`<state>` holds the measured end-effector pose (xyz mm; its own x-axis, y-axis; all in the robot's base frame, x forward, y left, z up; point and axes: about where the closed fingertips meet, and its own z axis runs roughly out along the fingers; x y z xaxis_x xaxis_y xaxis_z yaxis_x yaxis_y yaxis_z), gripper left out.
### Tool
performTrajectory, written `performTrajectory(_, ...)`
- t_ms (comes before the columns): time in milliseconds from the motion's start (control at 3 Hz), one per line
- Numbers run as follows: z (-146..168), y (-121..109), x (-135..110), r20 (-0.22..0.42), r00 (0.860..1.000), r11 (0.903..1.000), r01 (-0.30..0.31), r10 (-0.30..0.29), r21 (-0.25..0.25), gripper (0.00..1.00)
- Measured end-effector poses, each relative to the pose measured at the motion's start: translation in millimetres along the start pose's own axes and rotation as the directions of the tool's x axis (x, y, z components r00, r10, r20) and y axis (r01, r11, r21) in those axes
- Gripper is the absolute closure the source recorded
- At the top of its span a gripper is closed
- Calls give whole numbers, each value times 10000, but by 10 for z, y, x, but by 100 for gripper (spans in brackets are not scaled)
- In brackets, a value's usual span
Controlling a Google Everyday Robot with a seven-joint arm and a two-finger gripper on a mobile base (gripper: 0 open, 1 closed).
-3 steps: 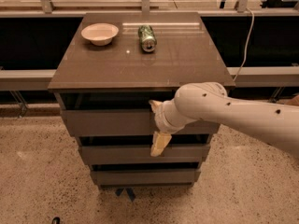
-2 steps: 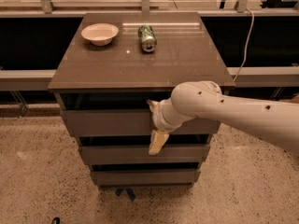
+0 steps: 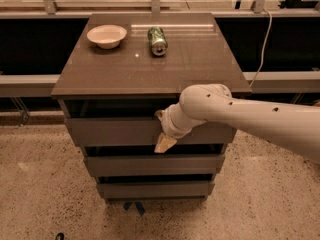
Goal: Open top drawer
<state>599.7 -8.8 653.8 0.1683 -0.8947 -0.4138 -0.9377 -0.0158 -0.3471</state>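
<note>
The top drawer (image 3: 110,131) is the wide matte grey front just under the brown cabinet top (image 3: 150,69). A dark gap shows between the cabinet top and the drawer's upper edge. My gripper (image 3: 162,129) is right against the drawer front, a little right of its middle, with a tan tip hanging at the drawer's lower edge. My white arm (image 3: 250,116) reaches in from the right and covers the right part of the drawer front. The drawer's inside is hidden.
Two narrower-looking grey drawers (image 3: 150,164) sit below the top one. A white bowl (image 3: 106,35) and a green can (image 3: 157,40) lying on its side rest on the cabinet top. A speckled floor (image 3: 40,194) surrounds the cabinet, and a rail runs behind it.
My gripper and arm have shifted a little to the left along the top drawer's front. The drawer itself looks about the same.
</note>
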Motion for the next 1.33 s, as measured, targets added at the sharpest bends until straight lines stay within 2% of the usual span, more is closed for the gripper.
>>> performTrajectory(333, 8, 94, -21, -22, 9997, 9993, 222, -223, -304, 28)
performTrajectory(667, -112, 284, -75, 159, 9988, 9966, 469, -459, -673, 35)
performTrajectory(1000, -159, 340, -86, 238, 9984, 9957, 526, -510, -758, 35)
performTrajectory(1333, -419, 638, -104, 638, 9967, 9923, 575, -507, -1098, 33)
